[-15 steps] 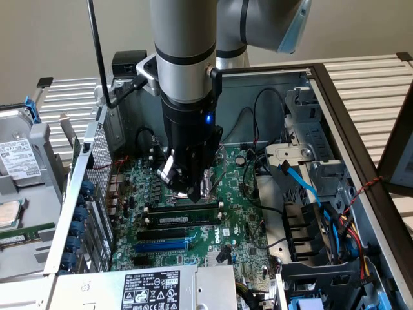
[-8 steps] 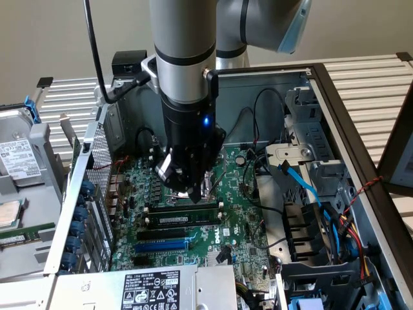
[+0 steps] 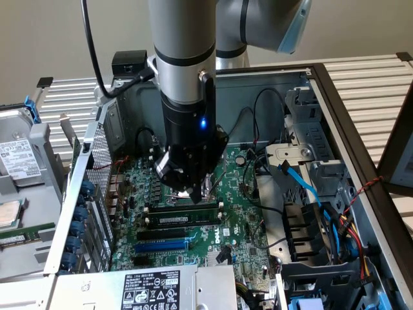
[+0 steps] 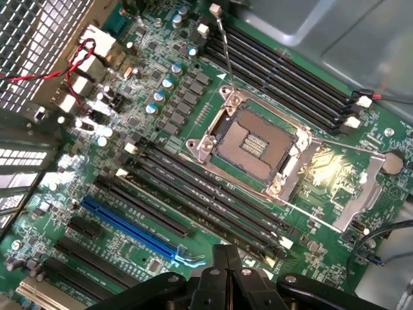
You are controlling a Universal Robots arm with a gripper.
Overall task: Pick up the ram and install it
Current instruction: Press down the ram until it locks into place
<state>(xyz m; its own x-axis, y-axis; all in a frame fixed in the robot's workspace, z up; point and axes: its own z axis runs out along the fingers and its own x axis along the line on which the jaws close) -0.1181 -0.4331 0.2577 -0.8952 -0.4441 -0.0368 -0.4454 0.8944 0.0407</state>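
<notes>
Found the grey robot arm's black fingers [image 3: 193, 192] low inside the open grey metal computer case [image 3: 335, 97], over the bank of bare black memory slots [image 4: 206, 200] on the green motherboard [image 3: 200, 255]. In the wrist view, read the fingers [image 4: 218, 259] as drawn together at the tips, with no stick seen between them. Placed the ram, a long, narrow dark-green circuit stick with black chips and a small white label [image 3: 187, 219], on edge in the slot bank, just in front of and below the fingers. Could not tell whether the fingers touched it. Judged the pick-up done and the install step in hand: stick already in its slot, full seating not confirmed, end clips too small to read. Judged that finishing would call for straight, even downward pressure along the top edge, kept square so neither end rides high, until both clips close. Logged the long axis as running across the exterior view from left to right, parallel to the long blue plastic expansion slot [image 3: 161, 245] nearby, with the labelled face turned toward the camera and the contact edge down into the board. Noted the square silver processor socket [image 4: 248, 142] open and unfilled just beside the slot bank.
</notes>
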